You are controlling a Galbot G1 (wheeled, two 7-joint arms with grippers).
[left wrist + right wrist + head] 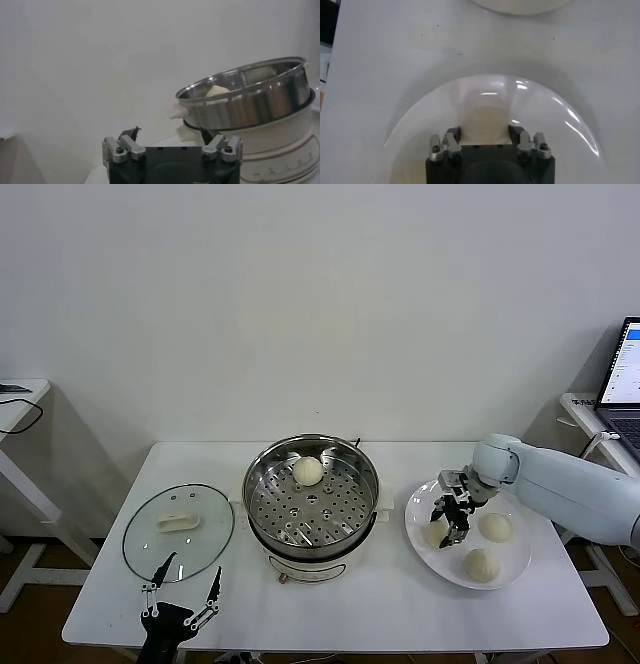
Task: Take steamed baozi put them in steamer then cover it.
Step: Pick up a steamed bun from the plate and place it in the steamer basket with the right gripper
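One hand — the right (447,521) — reaches down, closing around a plated baozi (436,532)

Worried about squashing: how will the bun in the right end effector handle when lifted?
The bun looks soft and domed, so it probably dents under the closing right end effector. Likely light. Its smooth round shape may slip or roll on the plate.
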